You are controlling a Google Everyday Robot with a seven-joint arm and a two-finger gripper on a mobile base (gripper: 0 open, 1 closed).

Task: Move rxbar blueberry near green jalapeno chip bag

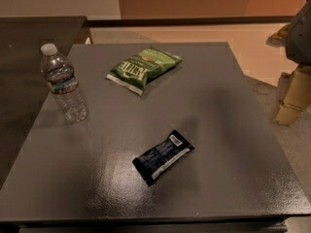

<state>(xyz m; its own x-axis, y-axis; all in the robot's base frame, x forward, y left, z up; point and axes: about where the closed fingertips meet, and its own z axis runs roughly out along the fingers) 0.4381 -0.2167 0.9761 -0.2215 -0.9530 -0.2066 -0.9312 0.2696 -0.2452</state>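
The rxbar blueberry [163, 157] is a small flat bar in a dark wrapper with white label patches. It lies at an angle on the grey table [228, 96], near the front centre. The green jalapeno chip bag [143, 68] is crinkly with white lettering and lies flat at the back centre of the table, well apart from the bar. My gripper [292, 101] shows at the right edge of the view, beyond the table's right side, away from both items and holding nothing that I can see.
A clear plastic water bottle [63, 84] with a white cap stands upright near the table's left edge. A darker counter [29, 42] adjoins the table at the back left. Floor lies beyond the right edge.
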